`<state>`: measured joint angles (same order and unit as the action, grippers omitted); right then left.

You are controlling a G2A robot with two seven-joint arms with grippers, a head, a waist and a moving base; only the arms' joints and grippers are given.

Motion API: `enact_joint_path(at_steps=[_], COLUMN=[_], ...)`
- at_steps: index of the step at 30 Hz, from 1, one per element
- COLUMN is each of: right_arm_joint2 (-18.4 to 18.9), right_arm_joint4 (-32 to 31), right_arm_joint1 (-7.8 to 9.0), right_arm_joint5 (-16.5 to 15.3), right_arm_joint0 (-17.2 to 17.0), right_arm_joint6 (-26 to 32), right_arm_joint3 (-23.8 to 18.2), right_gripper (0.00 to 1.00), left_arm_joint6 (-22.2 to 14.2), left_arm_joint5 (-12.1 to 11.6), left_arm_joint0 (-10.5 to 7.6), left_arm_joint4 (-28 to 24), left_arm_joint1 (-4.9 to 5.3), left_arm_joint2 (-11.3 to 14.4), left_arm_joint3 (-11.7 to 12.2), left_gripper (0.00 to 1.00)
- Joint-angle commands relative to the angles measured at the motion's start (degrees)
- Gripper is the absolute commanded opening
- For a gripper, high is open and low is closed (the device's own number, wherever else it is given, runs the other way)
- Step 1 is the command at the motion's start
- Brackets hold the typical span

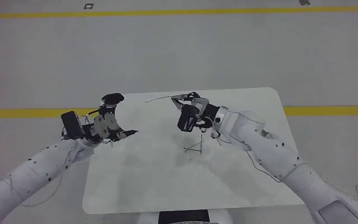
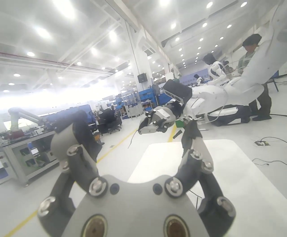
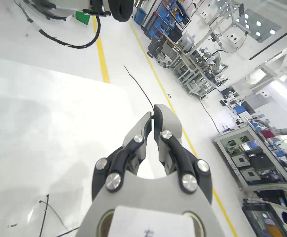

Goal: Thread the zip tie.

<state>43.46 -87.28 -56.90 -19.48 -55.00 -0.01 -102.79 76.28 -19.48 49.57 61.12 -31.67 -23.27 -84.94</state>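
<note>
It was a big industrial robotics hall: high ceiling with spotlights (image 2: 42,32), yellow floor lines (image 1: 168,12), racks of blue bins (image 3: 167,21), equipment benches (image 3: 246,154).

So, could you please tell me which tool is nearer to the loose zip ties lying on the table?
Right. The right tool, shut on another tie, is just beyond the loose ties; the left tool sits open at the table's left edge.

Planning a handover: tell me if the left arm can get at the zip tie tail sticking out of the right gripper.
Probably yes. The left gripper is open and empty, and the zip tie juts from the shut right gripper into open air on its side, with nothing between them.
</note>
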Motion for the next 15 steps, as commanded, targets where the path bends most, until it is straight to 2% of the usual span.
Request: enact_joint_path(at_steps=[1, 4, 8, 15], right_arm_joint2=[0.0, 0.0, -1.46, -5.33], right_arm_joint4=[-0.04, -0.04, -2.67, -2.67], right_arm_joint1=[0.0, 0.0, 0.3, 1.95], right_arm_joint5=[0.0, 0.0, 0.0, 0.0], right_arm_joint0=[0.0, 0.0, 0.76, 4.43], right_arm_joint6=[-0.01, -0.01, 1.68, 4.6], right_arm_joint3=[0.0, 0.0, -1.25, -2.05], right_gripper=[0.0, 0.0, 0.0, 0.0], left_arm_joint6=[0.0, 0.0, -4.95, -11.06], left_arm_joint5=[0.0, 0.0, 1.91, 7.33], left_arm_joint0=[0.03, 0.03, -0.38, -0.72], left_arm_joint4=[-0.06, -0.06, 4.41, 14.34], left_arm_joint1=[-0.01, -0.01, -0.13, -0.2], left_arm_joint2=[-0.04, -0.04, -1.04, -2.97], left_arm_joint3=[0.0, 0.0, -0.58, -0.72], left_gripper=[1.0, 1.0, 1.0, 1.0])
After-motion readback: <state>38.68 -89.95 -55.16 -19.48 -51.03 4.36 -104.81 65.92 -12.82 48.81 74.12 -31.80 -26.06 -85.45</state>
